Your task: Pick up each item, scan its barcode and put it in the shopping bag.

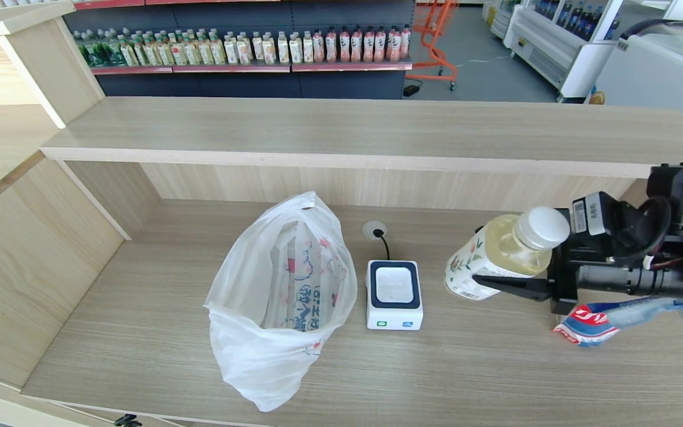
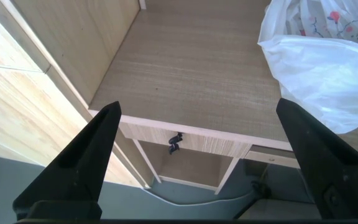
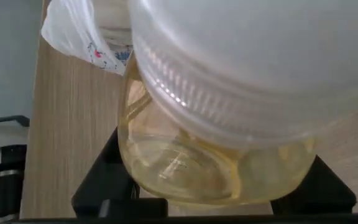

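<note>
Hovering beside the scanner [image 1: 394, 293], right fingers [image 1: 513, 286] clamped on the bottle [image 1: 498, 258]; left fingers [image 2: 86, 168] apart near the table [image 1: 466, 367] edge

A pale wood-grain checkout counter [image 1: 495, 379] sits in front of and below a raised wooden ledge [image 1: 377, 127], with a matching wooden side panel [image 1: 33, 267] closing its left end. Beyond the ledge, dark blue store shelving [image 1: 246, 83] with red-trimmed edges carries long rows of bottled drinks [image 1: 241, 48]. An orange metal cart [image 1: 433, 56] stands on the grey floor [image 1: 495, 65] near white glass-topped chest freezers [image 1: 578, 59]. Bright, even light falls across the whole shop.
</note>
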Tool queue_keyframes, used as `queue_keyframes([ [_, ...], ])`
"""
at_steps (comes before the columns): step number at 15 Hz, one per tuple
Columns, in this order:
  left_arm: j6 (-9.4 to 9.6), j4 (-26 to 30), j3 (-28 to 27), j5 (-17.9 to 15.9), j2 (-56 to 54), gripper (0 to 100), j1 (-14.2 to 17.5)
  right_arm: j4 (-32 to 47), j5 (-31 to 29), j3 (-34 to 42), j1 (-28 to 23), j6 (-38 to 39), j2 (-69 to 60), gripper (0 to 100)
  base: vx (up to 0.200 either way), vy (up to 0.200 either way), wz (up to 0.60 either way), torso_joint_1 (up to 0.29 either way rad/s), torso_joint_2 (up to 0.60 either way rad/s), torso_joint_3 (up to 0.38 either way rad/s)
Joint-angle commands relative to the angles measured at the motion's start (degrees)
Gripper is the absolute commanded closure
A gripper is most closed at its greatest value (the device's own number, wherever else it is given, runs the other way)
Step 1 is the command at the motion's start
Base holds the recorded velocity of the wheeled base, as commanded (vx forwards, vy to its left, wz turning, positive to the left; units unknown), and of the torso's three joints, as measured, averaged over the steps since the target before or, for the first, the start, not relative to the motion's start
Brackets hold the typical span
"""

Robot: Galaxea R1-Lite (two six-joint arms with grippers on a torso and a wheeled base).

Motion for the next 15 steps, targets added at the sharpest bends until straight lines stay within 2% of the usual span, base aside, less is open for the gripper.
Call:
queue_keyframes([
  [1,0.00,0.0,0.0,0.0,0.0,0,0.0,-3.9,0.5,-5.1,-0.6,-7.9,11.0,100,0.000,0.000,0.00,0.000,0.00,0.000],
  [2,0.00,0.0,0.0,0.0,0.1,0,0.0,-5.4,1.1,-5.3,-0.4,-8.5,11.8,100,0.000,0.000,0.00,0.000,0.00,0.000],
  [4,0.00,0.0,0.0,0.0,0.0,0,0.0,-14.5,5.1,-5.4,1.4,-9.0,16.7,100,0.000,0.000,0.00,0.000,0.00,0.000],
  [6,0.00,0.0,0.0,0.0,0.1,0,0.0,-18.4,9.1,-6.2,2.3,-10.5,20.8,100,0.000,0.000,0.00,0.000,0.00,0.000],
  [15,0.00,0.0,0.0,0.0,0.0,0,0.0,-19.2,13.5,-11.3,4.1,-15.7,27.4,100,0.000,0.000,0.00,0.000,0.00,0.000],
])
